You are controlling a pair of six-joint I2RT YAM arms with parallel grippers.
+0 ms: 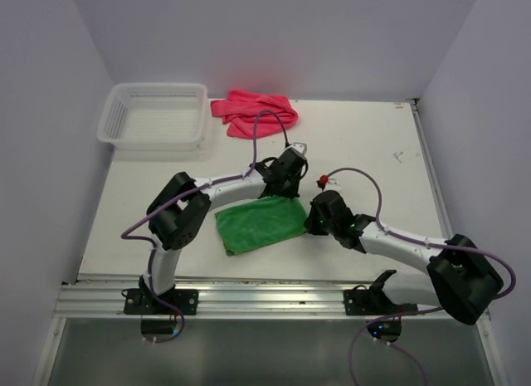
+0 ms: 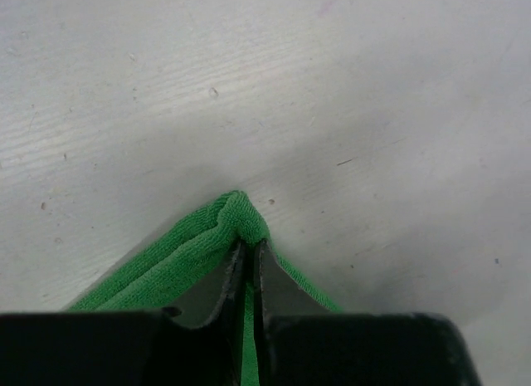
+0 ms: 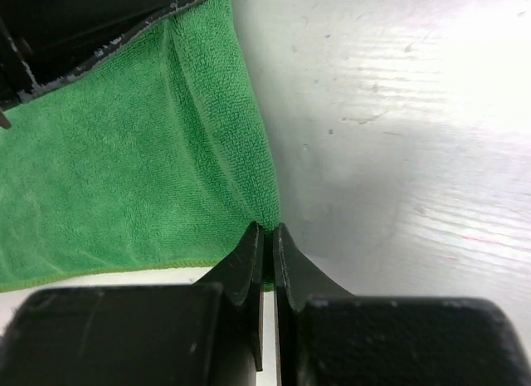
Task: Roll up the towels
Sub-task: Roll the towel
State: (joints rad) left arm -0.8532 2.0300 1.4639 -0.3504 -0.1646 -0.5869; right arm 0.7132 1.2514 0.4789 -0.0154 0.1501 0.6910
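Note:
A green towel [image 1: 260, 224] lies folded flat on the white table in the middle. My left gripper [image 1: 286, 187] is shut on its far right corner; in the left wrist view the pinched corner [image 2: 239, 216] bunches up at the fingertips [image 2: 249, 246]. My right gripper [image 1: 314, 224] is shut on the towel's near right corner; in the right wrist view the towel [image 3: 124, 162] spreads to the left of the closed gripper [image 3: 267, 230]. A pink towel [image 1: 253, 112] lies crumpled at the back of the table.
A white plastic basket [image 1: 155, 114] stands at the back left. A small red thing [image 1: 323, 181] sits on the right arm's cable. White walls close in the table on both sides and at the back.

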